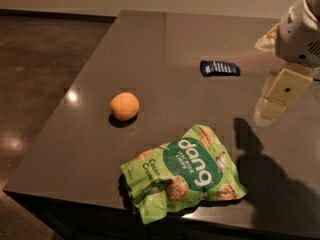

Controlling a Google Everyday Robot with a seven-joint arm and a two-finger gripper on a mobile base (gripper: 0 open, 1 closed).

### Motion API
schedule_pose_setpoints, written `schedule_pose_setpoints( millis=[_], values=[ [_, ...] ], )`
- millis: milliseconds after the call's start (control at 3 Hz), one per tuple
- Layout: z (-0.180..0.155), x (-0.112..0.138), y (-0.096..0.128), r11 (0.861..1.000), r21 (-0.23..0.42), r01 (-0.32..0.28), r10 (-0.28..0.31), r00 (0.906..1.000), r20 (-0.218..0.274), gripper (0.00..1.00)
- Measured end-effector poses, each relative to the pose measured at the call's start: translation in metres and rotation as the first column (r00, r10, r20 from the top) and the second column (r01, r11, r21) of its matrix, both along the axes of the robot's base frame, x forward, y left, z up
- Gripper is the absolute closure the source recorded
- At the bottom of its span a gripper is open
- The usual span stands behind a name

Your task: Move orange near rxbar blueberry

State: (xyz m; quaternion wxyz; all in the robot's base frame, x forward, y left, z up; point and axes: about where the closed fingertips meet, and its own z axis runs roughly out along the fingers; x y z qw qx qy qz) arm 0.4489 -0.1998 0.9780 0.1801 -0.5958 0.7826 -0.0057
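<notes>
Tabletop (165, 49), dark and glossy, is being shown at a slant from above, with its right part being cut off by the picture's edge. The orange (124, 106) is resting on the left half of it, touched by nothing, with a small shadow being cast beneath it. The rxbar blueberry (219, 67) is lying flat further back and to the right, well apart from the orange. Its white lettering is being shown too faintly to be read. A crumpled green chip bag (187, 171) marked "dang" is lying near the front edge.

The claw (262, 79) is being held above the right side of the tabletop, just right of the bar and touching nothing. Its pale fingers (280, 91) are being held wide apart, with nothing gripped between them. The upper finger is being partly hidden by the wrist housing (302, 34), and the arm behind is being cut off at the right edge. A dark shadow (272, 179) is being thrown on the tabletop below.
</notes>
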Motion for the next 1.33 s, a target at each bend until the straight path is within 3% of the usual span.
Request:
schedule_pose_setpoints(
  millis=[333,667,1000,1333],
  values=[
    [-0.009,0.019,0.041,0.988,0.150,0.042,-0.033,0.9976,-0.061,0.00],
    [-0.013,0.028,0.076,0.966,0.250,0.063,-0.050,0.9970,-0.059,0.00],
    [-0.025,0.037,0.121,0.953,0.300,0.036,-0.033,0.9993,-0.015,0.00],
    [-0.054,0.051,0.166,0.950,0.311,0.000,0.004,0.9999,-0.011,0.00]
  ],
)
